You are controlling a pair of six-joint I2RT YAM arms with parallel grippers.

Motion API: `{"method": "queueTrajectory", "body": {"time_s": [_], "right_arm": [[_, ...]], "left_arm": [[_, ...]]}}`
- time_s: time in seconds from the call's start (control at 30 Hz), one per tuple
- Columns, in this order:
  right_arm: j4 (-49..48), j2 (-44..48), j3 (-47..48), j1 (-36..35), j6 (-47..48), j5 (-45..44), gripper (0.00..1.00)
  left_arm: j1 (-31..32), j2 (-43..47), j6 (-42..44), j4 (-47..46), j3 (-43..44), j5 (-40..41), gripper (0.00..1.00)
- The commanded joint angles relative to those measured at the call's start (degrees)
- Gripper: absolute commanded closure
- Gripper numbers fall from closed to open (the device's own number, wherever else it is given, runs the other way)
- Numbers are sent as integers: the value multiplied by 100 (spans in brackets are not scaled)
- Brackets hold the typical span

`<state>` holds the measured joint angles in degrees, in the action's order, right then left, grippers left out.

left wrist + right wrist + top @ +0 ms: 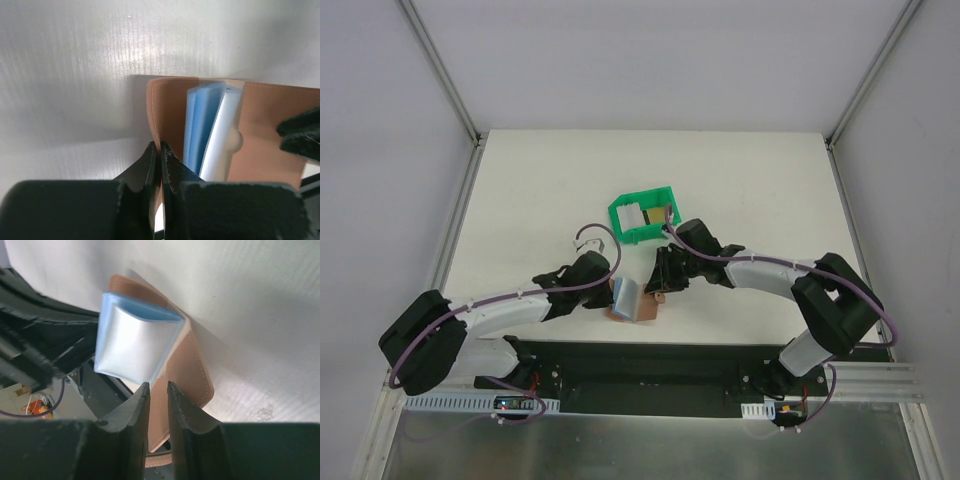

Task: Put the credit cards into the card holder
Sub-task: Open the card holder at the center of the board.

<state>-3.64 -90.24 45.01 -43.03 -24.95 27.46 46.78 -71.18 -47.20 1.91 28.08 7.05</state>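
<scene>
The tan leather card holder [638,306] stands open near the table's front edge, its blue-grey pockets [202,125] fanned out. My left gripper [160,148] is shut on its left leather flap; in the top view it [613,292] sits at the wallet's left. My right gripper [158,386] is nearly closed around the other tan flap [186,371], and its fingers [300,127] straddle that flap's edge [262,130]. A white-grey card [636,214] and a gold card [666,213] lie in the green bin [645,237]. No blue card can be told apart.
The green bin stands just behind the right gripper [661,288], mid-table. A purple cable loops beside the left wrist [588,238]. The black base rail [650,360] runs right below the wallet. Grey walls enclose the white table [740,180].
</scene>
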Motion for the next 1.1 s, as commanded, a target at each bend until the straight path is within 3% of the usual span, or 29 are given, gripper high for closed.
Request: {"method": "queueTrajectory", "body": {"time_s": [0.0,0.27,0.37,0.7,1.07], "right_arm": [[555,-99,244,-39,209,-469,76],[777,-74,376,-39,447,-690,69],[733,120,438,-31,377,-690,61],[-92,-64,447,-65,-168,-338,50],[-32,-205,631,-206,-168,-478,32]], "left_arm": [[-11,595,237,-94,-136,8,100],[-11,764,361,-165,-153,-186,100],[-3,702,290,-313,-171,-221,100],[24,719,299,-349,-136,-195,100],[32,939,282,-376,-153,-178,100]]}}
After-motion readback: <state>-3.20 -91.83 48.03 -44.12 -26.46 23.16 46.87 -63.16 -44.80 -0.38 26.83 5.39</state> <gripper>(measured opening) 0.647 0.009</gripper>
